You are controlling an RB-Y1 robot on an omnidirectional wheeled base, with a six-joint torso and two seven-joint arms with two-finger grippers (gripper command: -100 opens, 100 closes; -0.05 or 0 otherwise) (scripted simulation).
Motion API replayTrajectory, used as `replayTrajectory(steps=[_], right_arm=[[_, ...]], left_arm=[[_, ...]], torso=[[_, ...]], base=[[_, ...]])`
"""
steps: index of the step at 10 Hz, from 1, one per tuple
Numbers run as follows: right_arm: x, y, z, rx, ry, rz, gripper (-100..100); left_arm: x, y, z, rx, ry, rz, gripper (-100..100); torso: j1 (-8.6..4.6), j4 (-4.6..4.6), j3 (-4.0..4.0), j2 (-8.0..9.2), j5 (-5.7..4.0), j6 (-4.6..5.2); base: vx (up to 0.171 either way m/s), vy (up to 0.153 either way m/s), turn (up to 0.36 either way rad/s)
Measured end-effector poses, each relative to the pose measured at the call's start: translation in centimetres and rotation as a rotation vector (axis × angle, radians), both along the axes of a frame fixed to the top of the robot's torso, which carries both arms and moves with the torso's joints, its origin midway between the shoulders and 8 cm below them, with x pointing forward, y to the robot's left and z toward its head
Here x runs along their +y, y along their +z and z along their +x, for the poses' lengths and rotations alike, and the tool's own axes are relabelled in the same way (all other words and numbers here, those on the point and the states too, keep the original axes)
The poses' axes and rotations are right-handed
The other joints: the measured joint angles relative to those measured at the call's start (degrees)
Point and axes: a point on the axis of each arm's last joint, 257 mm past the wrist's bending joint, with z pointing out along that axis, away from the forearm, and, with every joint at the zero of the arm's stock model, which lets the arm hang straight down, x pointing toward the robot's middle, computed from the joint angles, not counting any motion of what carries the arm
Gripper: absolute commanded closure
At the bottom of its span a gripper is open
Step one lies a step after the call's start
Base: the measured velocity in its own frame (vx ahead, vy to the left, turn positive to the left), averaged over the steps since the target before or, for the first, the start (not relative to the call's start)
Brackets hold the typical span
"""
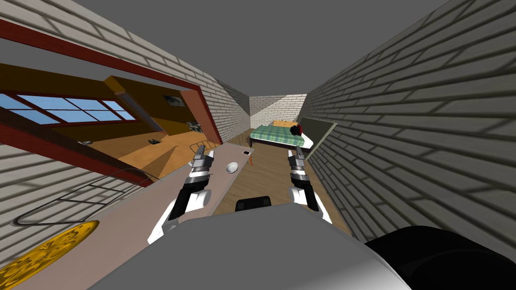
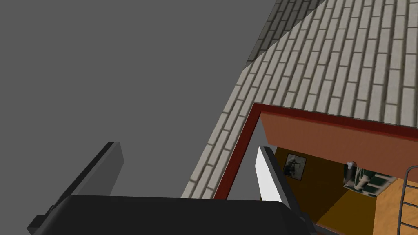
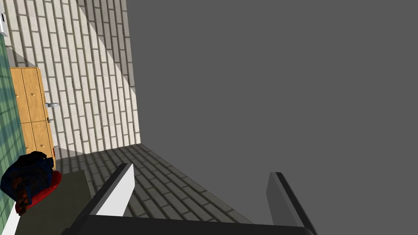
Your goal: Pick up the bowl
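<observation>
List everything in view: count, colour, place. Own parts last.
bowl: one, white, on the table, towards its far end.
table: one, beige, long, along the left wall.
plate: one, gold, table's near end.
wire chair backs: two, grey, beyond the table's left edge, one near, one far.
bed: one, green checked, far end of room.
cabinet: one, wooden, behind the bed.
bundle: one, dark, on a red cushion on the bed.
left gripper: one, open, at the table.
right gripper: one, open, right of the table.
</observation>
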Motion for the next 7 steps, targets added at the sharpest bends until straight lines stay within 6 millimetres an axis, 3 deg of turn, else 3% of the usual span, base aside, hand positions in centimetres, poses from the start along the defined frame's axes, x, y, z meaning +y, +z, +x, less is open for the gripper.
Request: replayTrajectory(steps=[7], right_arm=[[0.0,0.0,0.0,0.0,0.0,0.0,0]], left_arm=[[0.9,-5.4,5.3,0.192,0.019,0.035,-100]], torso=[[0.03,-0.01,-0.04,-0.07,0.0,-0.02]], base=[[-0.007,-0.01,-0.018]])
